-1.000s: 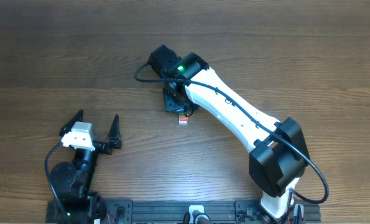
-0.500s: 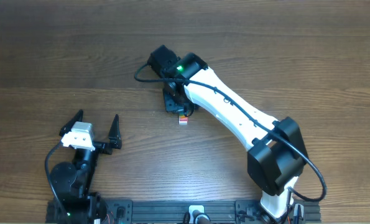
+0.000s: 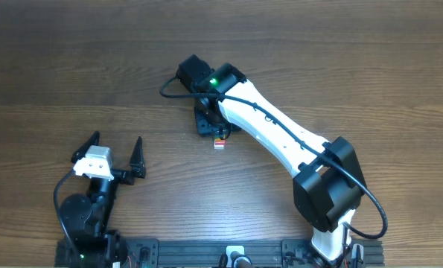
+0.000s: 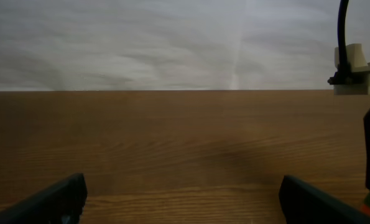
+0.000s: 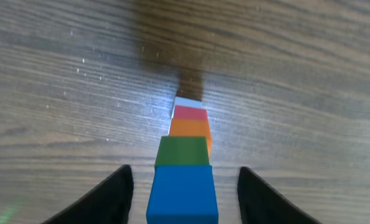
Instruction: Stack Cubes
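Stack: five cubes (image 5: 186, 134), blue cube (image 5: 182, 190) topmost, middle of the counter (image 3: 57, 59).
Right hand (image 5: 185, 199): spread wide around the blue cube, seemingly clear of it, empty.
Left hand (image 3: 117, 141): near left, wide apart, empty.
Risk: a finger clipping the blue cube on retreat could topple the stack.

upright cube stack (image 5: 186, 158) (blue top, then green, orange, red)

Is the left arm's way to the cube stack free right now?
Probably not cleanly: the right hand hangs directly over the cube stack, open fingers flanking the blue top cube. The table in between is bare.
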